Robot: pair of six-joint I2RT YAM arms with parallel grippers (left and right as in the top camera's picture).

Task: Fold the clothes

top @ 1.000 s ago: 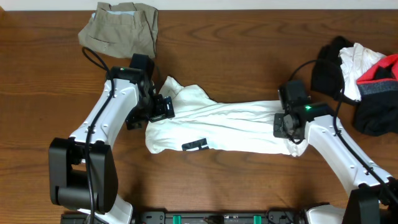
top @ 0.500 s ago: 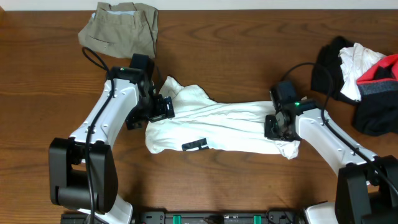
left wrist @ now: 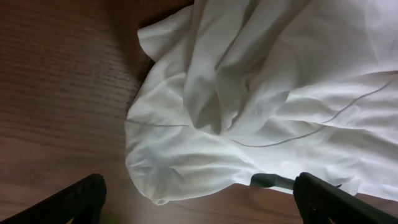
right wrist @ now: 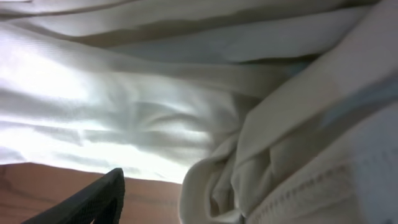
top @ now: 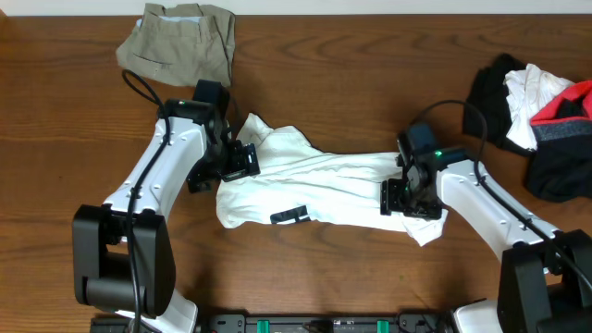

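A large white top [top: 324, 190] lies crumpled across the middle of the table, its black rectangular mark [top: 289, 215] near the front edge. My left gripper [top: 239, 159] hovers over the top's left end. In the left wrist view its gripper [left wrist: 202, 202] stands wide open, the cloth's hem [left wrist: 186, 180] just ahead of it and nothing between the fingers. My right gripper [top: 403, 196] rests on the top's right end. In the right wrist view only one of its fingers [right wrist: 93, 202] shows, far to the left. A thick fold of white cloth [right wrist: 261, 180] fills the gap and hides the other finger.
A khaki piece [top: 180, 42] lies folded at the back left. A heap of black [top: 555, 171], white [top: 532, 92] and red [top: 573, 102] garments sits at the right edge. Both arms' cables loop over the wood table [top: 351, 74].
My right gripper has slid left along the top, carrying its right end inward, and its jaws have come apart. The left arm has not moved.
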